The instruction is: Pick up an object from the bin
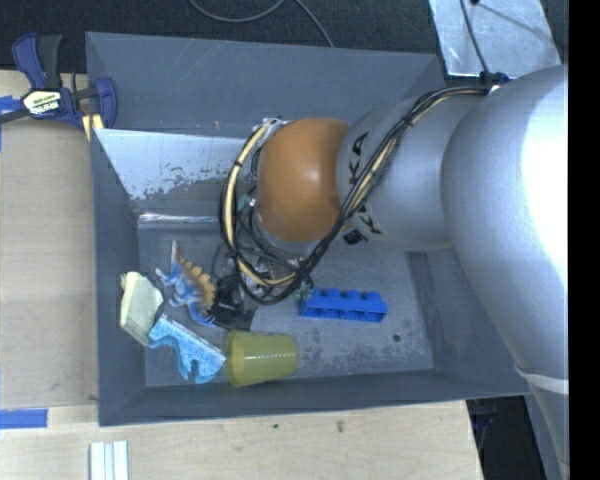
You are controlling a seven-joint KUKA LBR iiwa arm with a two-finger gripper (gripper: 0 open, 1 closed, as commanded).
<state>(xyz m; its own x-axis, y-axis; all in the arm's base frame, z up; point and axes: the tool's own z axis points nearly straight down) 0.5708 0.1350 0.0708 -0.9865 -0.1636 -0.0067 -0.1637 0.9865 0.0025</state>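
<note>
Down in the bin (280,88), the gripper (230,306) sits low under the orange wrist cover (298,180) and its cables, dark against the grey floor. Whether it stands wide or narrow cannot be told, since the wrist hides most of it. Just beside it, perhaps touching, on the side away from the arm, lies a small blue-and-tan toy (188,280), its tan part slanting up and away from the gripper. That is probably the thing to be picked, and the move would turn on a short shift to that side, not a long reach. Just below the gripper in the view, an olive-yellow cup (261,357) lies on its side, long axis across the view. A blue studded brick (343,305) lies near on the arm's side, also lengthwise across. Beyond the toy are a pale blue foam piece (185,349) and a cream block (138,306).
</note>
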